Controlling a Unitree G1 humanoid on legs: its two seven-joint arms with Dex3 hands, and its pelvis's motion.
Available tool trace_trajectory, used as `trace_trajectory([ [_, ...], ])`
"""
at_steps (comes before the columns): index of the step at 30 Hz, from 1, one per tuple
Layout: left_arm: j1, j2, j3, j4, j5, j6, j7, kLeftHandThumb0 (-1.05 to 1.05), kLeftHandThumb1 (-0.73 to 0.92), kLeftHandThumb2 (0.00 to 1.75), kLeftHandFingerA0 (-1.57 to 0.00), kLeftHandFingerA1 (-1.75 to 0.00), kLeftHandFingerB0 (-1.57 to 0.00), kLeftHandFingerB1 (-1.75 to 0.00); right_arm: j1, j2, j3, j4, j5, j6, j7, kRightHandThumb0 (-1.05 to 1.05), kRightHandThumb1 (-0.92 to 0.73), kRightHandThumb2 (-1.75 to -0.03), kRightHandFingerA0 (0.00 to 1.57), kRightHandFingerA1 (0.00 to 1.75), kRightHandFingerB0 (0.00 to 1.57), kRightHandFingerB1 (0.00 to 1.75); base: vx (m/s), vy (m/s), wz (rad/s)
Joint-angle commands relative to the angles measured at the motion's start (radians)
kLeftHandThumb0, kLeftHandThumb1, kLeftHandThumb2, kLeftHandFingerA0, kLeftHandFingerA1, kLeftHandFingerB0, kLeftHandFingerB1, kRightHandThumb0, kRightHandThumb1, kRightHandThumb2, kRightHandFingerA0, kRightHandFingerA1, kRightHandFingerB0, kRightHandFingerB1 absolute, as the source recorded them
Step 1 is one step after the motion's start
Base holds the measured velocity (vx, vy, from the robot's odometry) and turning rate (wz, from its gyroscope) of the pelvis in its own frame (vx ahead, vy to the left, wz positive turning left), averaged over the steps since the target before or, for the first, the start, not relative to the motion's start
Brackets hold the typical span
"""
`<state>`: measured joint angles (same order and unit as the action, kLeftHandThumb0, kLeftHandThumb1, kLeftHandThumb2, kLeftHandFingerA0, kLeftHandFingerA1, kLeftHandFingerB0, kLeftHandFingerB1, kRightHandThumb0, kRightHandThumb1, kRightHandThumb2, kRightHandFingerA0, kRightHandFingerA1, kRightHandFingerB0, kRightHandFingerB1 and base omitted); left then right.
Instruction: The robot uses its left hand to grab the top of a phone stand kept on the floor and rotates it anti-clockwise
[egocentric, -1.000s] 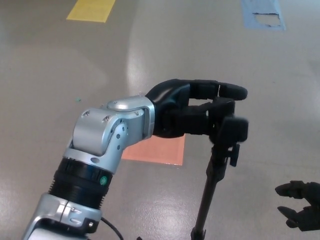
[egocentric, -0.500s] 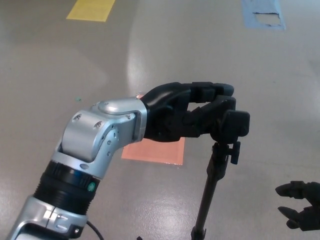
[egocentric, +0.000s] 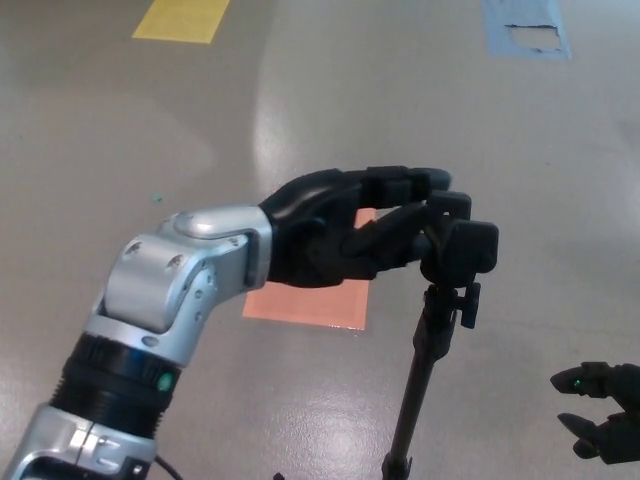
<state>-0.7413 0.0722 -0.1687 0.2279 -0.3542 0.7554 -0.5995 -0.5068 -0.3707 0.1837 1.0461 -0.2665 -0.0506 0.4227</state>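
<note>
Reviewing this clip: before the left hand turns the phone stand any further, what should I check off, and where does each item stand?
1. Left hand closed around the top of the phone stand: not ok, it is open and drawing back.
2. Thumb position behind the stand's head: cannot tell, hidden.
3. Pole upright: not ok, it leans slightly.
4. Stand's feet planted on the floor: cannot tell, cut off at the frame's bottom edge.
5. Right hand clear of the stand: ok, apart at lower right.

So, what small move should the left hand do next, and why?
Probably keep drawing the open hand back to the left, away from the stand. The left hand looks open beside the top of the phone stand, whose pole stands nearly upright on the floor, so the grasp seems released.
</note>
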Motion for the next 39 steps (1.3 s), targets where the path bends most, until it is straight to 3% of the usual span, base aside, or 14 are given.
trace_trajectory([
  [1,0.018,0.064,0.064,0.074,0.016,-0.075,-0.015,-0.85,0.51,0.87,0.0,-0.06,0.0,-0.04,-0.008,-0.008,-0.011,0.002,0.013,0.029,0.003,-0.61,-0.68,-0.89,0.49,0.53,0.07,0.34,0.0,0.0,0.0],
  [3,0.019,0.078,0.075,0.096,0.022,-0.094,-0.02,-0.8,0.61,0.59,0.0,-0.06,0.0,0.0,-0.007,-0.007,-0.014,0.006,0.016,0.029,0.003,-0.61,-0.67,-0.88,0.48,0.53,0.07,0.34,0.0,0.0,0.0],
  [4,0.019,0.083,0.077,0.104,0.025,-0.104,-0.022,-0.8,0.61,0.59,0.0,-0.06,0.0,0.0,-0.006,-0.007,-0.015,0.008,0.017,0.026,0.003,-0.61,-0.67,-0.88,0.48,0.53,0.07,0.34,0.0,0.0,0.0],
  [5,0.013,0.103,0.101,0.147,0.025,-0.124,-0.026,-0.88,0.54,0.87,0.0,-0.04,0.0,-0.01,-0.005,-0.007,-0.015,0.013,0.015,0.016,0.003,-0.61,-0.68,-0.9,0.47,0.53,0.06,0.34,0.0,0.0,0.0],
  [25,0.2,0.24,0.199,0.442,0.138,-0.464,0.025,-0.72,0.45,0.8,0.0,-0.11,0.0,-0.11,0.007,-0.014,-0.002,0.005,0.004,0.021,0.013,-0.6,-0.68,-0.89,0.48,0.53,0.07,0.32,0.0,0.0,0.0],
  [29,0.298,0.217,0.229,0.461,0.175,-0.593,0.153,-0.38,0.45,0.56,-0.05,-0.26,-0.05,-0.23,0.015,-0.008,-0.002,0.021,0.006,0.009,0.007,-0.62,-0.67,-0.89,0.48,0.54,0.07,0.34,0.0,0.0,0.0],
  [30,0.33,0.198,0.244,0.477,0.196,-0.634,0.249,-0.15,0.44,0.9,0.0,-0.48,0.0,-0.48,0.021,-0.009,-0.003,0.023,0.006,0.004,0.006,-0.61,-0.67,-0.89,0.49,0.54,0.07,0.34,0.0,0.0,0.0],
  [31,0.337,0.195,0.247,0.482,0.2,-0.644,0.269,-0.15,0.44,0.9,0.0,-0.48,0.0,-0.48,0.023,-0.009,-0.002,0.023,0.006,0.003,0.006,-0.61,-0.67,-0.89,0.49,0.54,0.07,0.34,0.0,0.0,0.0],
  [32,0.352,0.19,0.243,0.499,0.223,-0.67,0.326,-0.07,0.53,0.55,-0.21,-0.31,-0.14,-0.29,0.027,-0.009,-0.003,0.027,0.007,0.001,0.006,-0.61,-0.67,-0.89,0.48,0.54,0.07,0.34,0.0,0.0,0.0],
  [34,0.374,0.188,0.243,0.529,0.242,-0.71,0.378,0.08,0.6,0.58,-0.28,-0.35,-0.18,-0.29,0.033,-0.008,-0.004,0.03,0.008,-0.002,0.002,-0.61,-0.67,-0.88,0.49,0.53,0.07,0.35,0.0,0.0,0.0],
  [35,0.383,0.195,0.245,0.557,0.25,-0.729,0.411,0.09,0.44,0.89,-0.2,-0.51,-0.11,-0.46,0.038,-0.007,-0.003,0.034,0.006,-0.01,-0.002,-0.61,-0.67,-0.88,0.49,0.53,0.07,0.35,0.0,0.0,0.0],
  [36,0.384,0.197,0.245,0.567,0.252,-0.735,0.42,0.09,0.44,0.89,-0.2,-0.51,-0.11,-0.46,0.039,-0.006,-0.002,0.035,0.006,-0.013,-0.003,-0.61,-0.67,-0.88,0.49,0.53,0.07,0.35,0.0,0.0,0.0],
  [37,0.39,0.216,0.243,0.599,0.259,-0.756,0.423,0.14,0.66,0.61,-0.35,-0.35,-0.33,-0.32,0.041,-0.004,0.002,0.036,0.001,-0.008,-0.006,-0.61,-0.67,-0.88,0.49,0.53,0.08,0.35,0.0,0.0,0.0],
  [39,0.391,0.231,0.242,0.633,0.263,-0.773,0.428,0.13,0.65,0.61,-0.37,-0.35,-0.39,-0.33,0.042,-0.001,0.004,0.039,-0.001,-0.006,-0.009,-0.61,-0.67,-0.88,0.48,0.52,0.08,0.36,0.0,0.0,0.0],
])
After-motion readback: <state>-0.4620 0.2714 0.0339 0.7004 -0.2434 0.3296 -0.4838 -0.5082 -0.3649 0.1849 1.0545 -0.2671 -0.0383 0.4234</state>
